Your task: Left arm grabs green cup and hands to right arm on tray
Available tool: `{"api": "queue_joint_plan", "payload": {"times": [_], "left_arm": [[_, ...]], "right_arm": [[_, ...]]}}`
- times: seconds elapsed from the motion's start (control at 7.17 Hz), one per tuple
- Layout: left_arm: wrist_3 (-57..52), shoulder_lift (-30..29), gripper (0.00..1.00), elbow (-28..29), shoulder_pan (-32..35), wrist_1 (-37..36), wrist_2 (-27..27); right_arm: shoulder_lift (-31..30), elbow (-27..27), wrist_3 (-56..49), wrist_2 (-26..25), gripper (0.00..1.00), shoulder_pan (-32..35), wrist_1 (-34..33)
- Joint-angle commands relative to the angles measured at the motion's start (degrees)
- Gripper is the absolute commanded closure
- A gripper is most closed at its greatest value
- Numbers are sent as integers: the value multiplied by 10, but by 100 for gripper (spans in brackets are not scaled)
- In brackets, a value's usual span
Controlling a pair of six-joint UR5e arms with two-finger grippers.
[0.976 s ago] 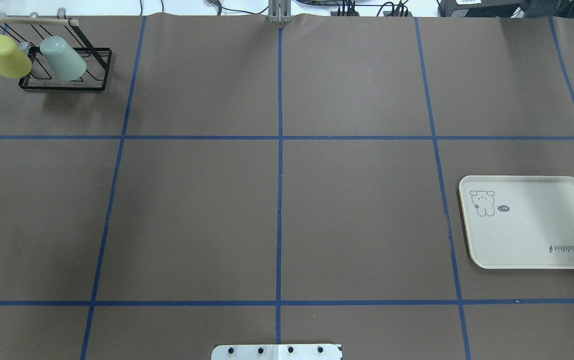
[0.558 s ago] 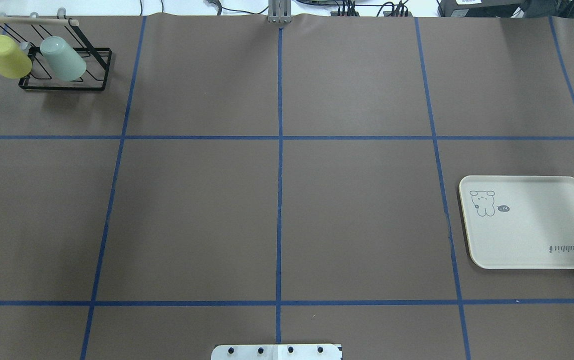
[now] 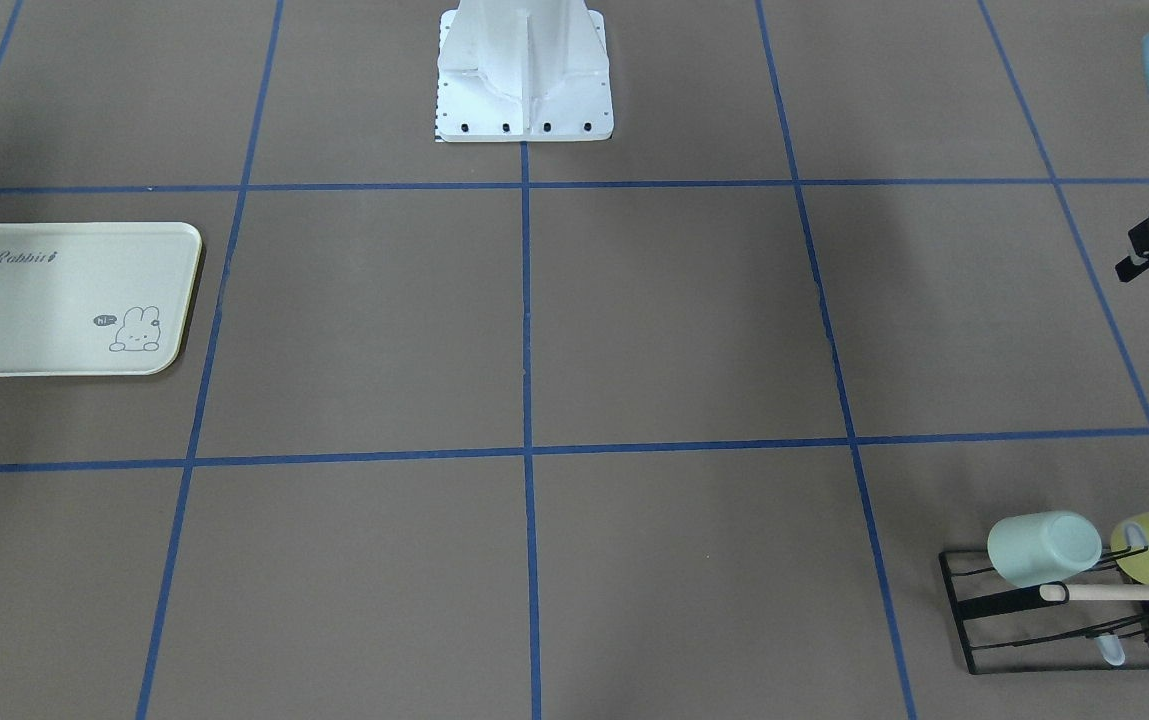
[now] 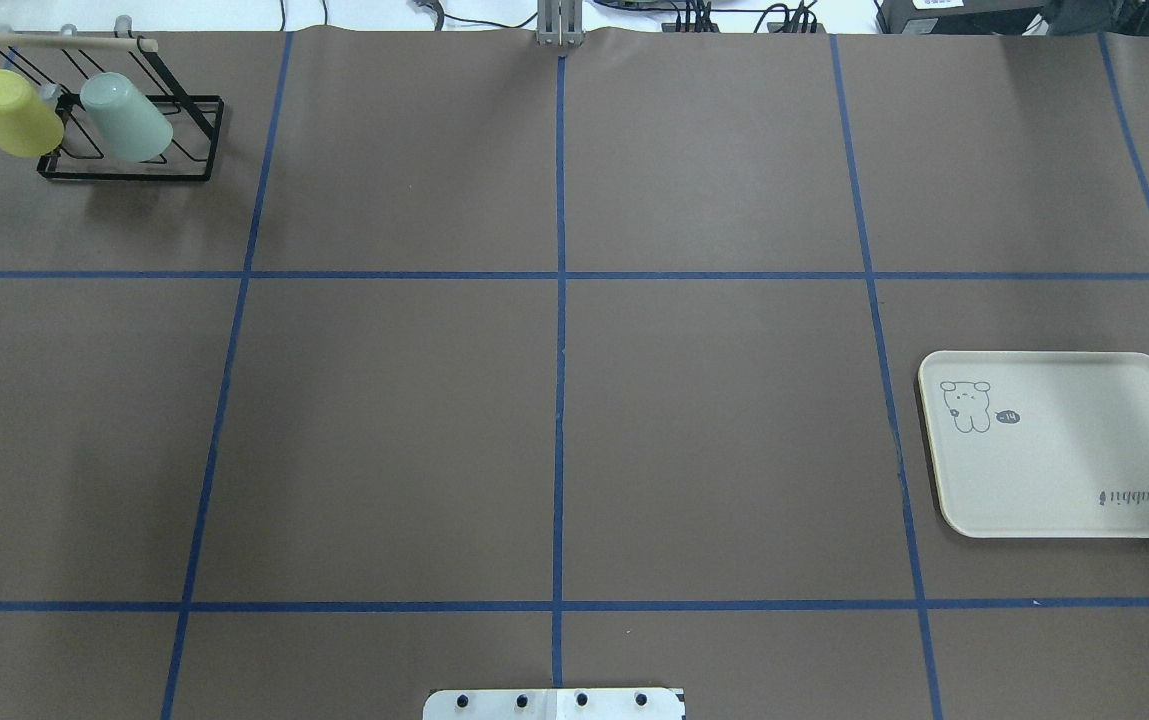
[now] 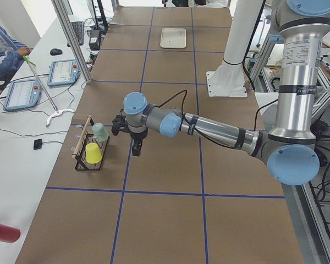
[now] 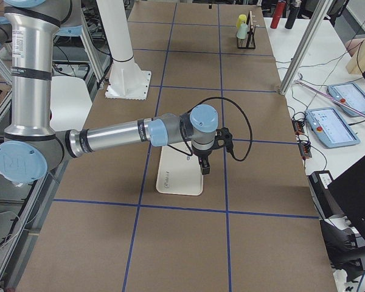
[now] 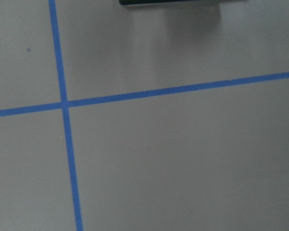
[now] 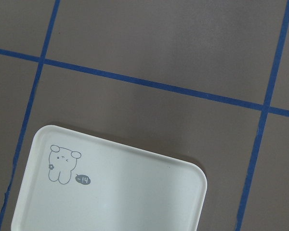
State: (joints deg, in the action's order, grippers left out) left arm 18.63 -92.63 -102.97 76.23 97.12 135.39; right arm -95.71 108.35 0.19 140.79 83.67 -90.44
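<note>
The left gripper (image 5: 136, 152) hangs pointing down, and whether its jaws stand apart or together cannot be told from these views. Right below it is bare table with a tape cross (image 7: 63, 103). The dark base of the rack (image 7: 168, 2) only just enters the top edge of its wrist view, so the rack is just ahead of it.

The green cup (image 4: 126, 117) sits mouth-down and tilted on a peg of the rack (image 4: 129, 176), on the side nearer the gripper. It has not been grasped.

The step in hand looks like the reach. To do it well:
- Have the jaws wide before closing in.
- Turn the wrist to match the cup's lean.
- Take it across the wall near mid-height.
- Draw it off along the peg's slant; pulling flat may drag the light rack.

Just past the cup is the yellow cup (image 4: 17, 112), and behind both runs the rod (image 4: 44, 38). The outer finger should stay clear of each.

Farthest off, well apart, the right gripper (image 6: 203, 168) hangs over the tray (image 4: 1064, 480). Its jaw state cannot be told either.
</note>
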Motion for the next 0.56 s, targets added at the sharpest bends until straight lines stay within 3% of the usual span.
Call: {"api": "queue_joint_plan", "payload": {"times": [0.0,0.14,0.42], "left_arm": [[67,-74,0,14,-49,-4,-33],[73,-107,0,38,-69,-4,-65],[71,-199,1,147,-70,1,-64]], "right_arm": [[0,1,-1,-10,0,-1,0],[0,1,-2,-10,0,-1,0],[0,0,-2,-10,0,-1,0]]}}
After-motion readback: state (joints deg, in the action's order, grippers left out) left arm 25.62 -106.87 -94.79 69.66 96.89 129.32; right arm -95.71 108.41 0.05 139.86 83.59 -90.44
